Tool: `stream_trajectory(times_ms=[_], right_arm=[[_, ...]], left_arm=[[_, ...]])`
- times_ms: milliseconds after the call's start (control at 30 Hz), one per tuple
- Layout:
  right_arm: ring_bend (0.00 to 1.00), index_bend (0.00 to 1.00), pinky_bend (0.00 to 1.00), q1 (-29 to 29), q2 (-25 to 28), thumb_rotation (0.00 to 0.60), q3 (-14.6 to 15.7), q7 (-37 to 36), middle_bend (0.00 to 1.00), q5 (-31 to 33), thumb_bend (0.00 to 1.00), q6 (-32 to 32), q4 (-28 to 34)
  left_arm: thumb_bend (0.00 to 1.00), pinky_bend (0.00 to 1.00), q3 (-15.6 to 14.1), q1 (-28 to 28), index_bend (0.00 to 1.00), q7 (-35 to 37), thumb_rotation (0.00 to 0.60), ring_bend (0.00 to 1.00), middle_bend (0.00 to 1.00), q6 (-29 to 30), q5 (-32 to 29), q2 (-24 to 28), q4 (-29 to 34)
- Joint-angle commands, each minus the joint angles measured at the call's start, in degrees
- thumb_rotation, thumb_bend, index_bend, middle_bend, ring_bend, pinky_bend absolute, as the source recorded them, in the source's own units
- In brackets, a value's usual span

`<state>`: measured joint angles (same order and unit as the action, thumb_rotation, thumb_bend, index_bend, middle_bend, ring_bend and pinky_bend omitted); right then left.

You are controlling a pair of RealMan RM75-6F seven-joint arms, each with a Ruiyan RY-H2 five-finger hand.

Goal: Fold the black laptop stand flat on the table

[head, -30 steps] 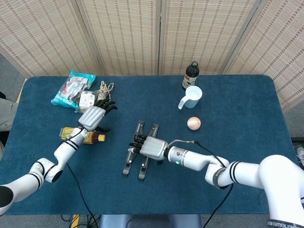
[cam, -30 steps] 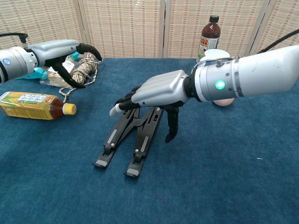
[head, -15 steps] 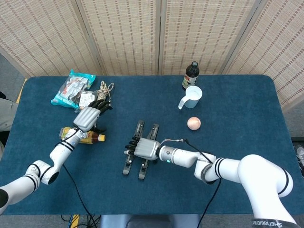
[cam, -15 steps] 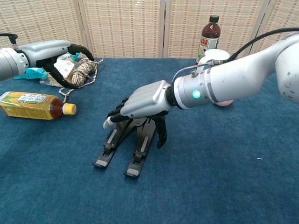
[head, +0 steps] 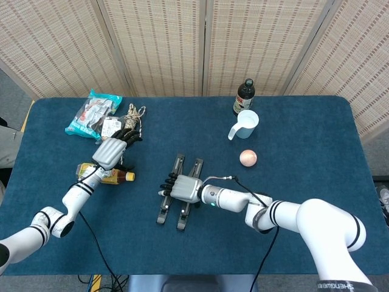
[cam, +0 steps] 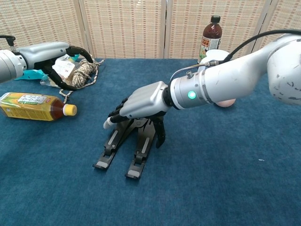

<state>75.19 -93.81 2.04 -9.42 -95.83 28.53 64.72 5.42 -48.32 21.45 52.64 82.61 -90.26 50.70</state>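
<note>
My right hand [cam: 141,101] lies palm-down over the laptop stand [cam: 123,146] mid-table, fingers [cam: 116,115] slightly spread across its two rails and thumb down by the right rail (no clear clamp, so I can't tell if it's gripping). My left hand [cam: 59,56] hovers near the rope [cam: 83,70], fingers curled apart, holding nothing.

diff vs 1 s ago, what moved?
The right hand has slid toward the robot's left and come lower over the black laptop stand, palm down, fingers spread across its top. The stand looks unchanged. The left hand shifted only slightly near the tea bottle. Other items are unmoved.
</note>
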Motion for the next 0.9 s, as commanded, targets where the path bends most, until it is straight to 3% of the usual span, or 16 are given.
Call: stream_trajectory(times_ms=[33,333,667,900], right_arm=[[0.0,0.0,0.0,0.1,-0.4,0.6,0.1,-0.4,0.12,0.2,0.02,0.1,-0.7],[0.0,0.03,0.0,0.4,-1.6,0.6,0.6,-0.9,0.21,0.4,0.04,0.4,-2.7],[0.0,0.16,0.01,-1.0,-3.5,0.6,1.2,-0.8,0.33,-0.1,0.12,3.9,-5.6],[0.09,0.29,0.05,-2.0,-4.6,0.6,1.4,-0.4,0.44,-0.7,0.2,6.8,-7.5]], left_arm=[[0.13,0.08,0.0,0.0,0.19,0.1,0.6,0.05,0.1,0.0,0.1,-0.1,-0.1],[0.13,0.08,-0.1,0.2,0.19,0.6,0.6,0.05,0.1,-0.3,0.3,-0.4,-0.7],[0.13,0.08,-0.1,0.3,0.19,1.2,0.6,0.05,0.1,-0.2,0.7,-0.7,-1.1],[0.13,0.08,-0.1,0.4,0.19,1.2,0.6,0.05,0.1,0.0,0.9,-0.6,-1.0]])
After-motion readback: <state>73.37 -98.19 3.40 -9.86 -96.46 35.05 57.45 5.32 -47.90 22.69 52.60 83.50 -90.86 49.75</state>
